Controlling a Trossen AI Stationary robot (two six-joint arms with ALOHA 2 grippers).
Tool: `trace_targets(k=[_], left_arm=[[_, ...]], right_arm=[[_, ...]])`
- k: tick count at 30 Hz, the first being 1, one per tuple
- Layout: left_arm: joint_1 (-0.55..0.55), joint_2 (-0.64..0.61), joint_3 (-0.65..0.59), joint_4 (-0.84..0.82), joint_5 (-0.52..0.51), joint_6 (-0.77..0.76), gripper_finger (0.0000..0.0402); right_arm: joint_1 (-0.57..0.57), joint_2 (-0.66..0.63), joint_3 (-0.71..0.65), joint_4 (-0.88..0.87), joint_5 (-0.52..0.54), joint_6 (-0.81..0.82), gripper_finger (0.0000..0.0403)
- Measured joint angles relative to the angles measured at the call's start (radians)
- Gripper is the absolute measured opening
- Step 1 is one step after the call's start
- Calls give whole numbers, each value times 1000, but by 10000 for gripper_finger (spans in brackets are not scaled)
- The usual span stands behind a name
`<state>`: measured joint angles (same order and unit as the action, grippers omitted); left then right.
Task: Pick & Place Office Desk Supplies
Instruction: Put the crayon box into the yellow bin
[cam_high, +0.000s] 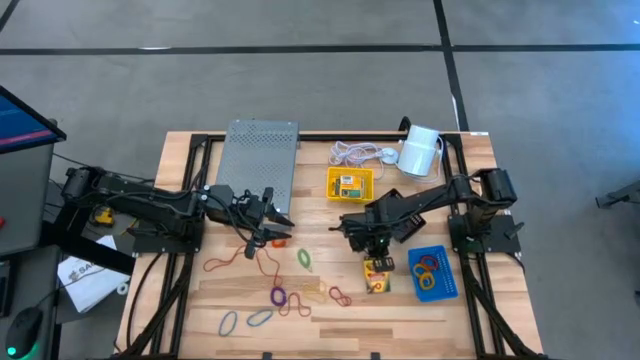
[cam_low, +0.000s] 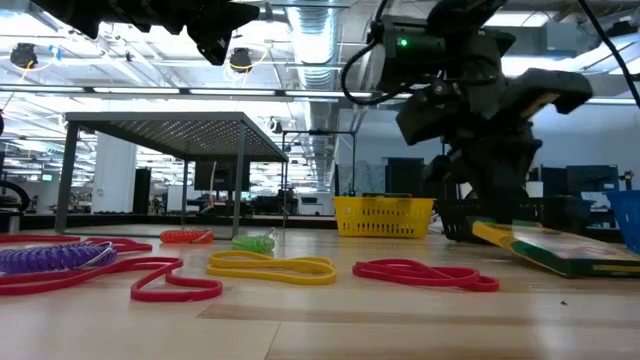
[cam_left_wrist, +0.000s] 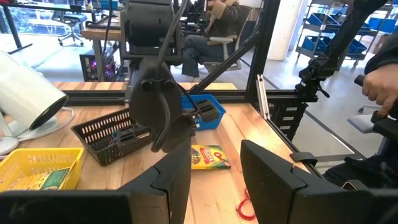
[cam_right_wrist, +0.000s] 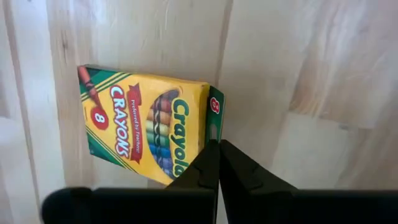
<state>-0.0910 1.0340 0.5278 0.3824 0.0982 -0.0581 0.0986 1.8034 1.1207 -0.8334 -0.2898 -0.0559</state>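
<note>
While right end effector (cam_right_wrist: 217, 163) sits fully closed, holding edge of crayon box (cam_right_wrist: 146, 129) tilted over tabletop (cam_high: 400, 305) beside blue tray (cam_high: 436, 273); left end effector (cam_high: 272, 222) parted, empty, above rubber bands (cam_high: 283, 296).

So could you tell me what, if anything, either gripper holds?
The right gripper is shut on the edge of the crayon box, holding it; the left gripper hangs open.

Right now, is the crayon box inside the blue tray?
No, the crayon box is held tilted over the bare wood beside the blue tray, not in it.
</note>
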Motion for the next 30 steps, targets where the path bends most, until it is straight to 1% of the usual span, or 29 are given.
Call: trace_targets(k=[4, 8, 11, 14, 21, 26, 30], left_arm=[[0, 0, 0, 0, 0, -2, 135], [0, 0, 0, 0, 0, -2, 135], [0, 0, 0, 0, 0, -2, 135], [0, 0, 0, 0, 0, -2, 135], [0, 0, 0, 0, 0, -3, 135], [0, 0, 0, 0, 0, -3, 135], [0, 0, 0, 2, 0, -3, 135]], right_arm=[[2, 0, 34, -19, 9, 19, 0], [8, -9, 75, -55, 113, 66, 0], [4, -26, 103, -83, 154, 88, 0], [5, -66, 116, -89, 159, 111, 0], [-12, -205, 117, -82, 166, 178, 0], [-40, -299, 117, -56, 169, 198, 0], [-74, -350, 117, -37, 177, 198, 0]])
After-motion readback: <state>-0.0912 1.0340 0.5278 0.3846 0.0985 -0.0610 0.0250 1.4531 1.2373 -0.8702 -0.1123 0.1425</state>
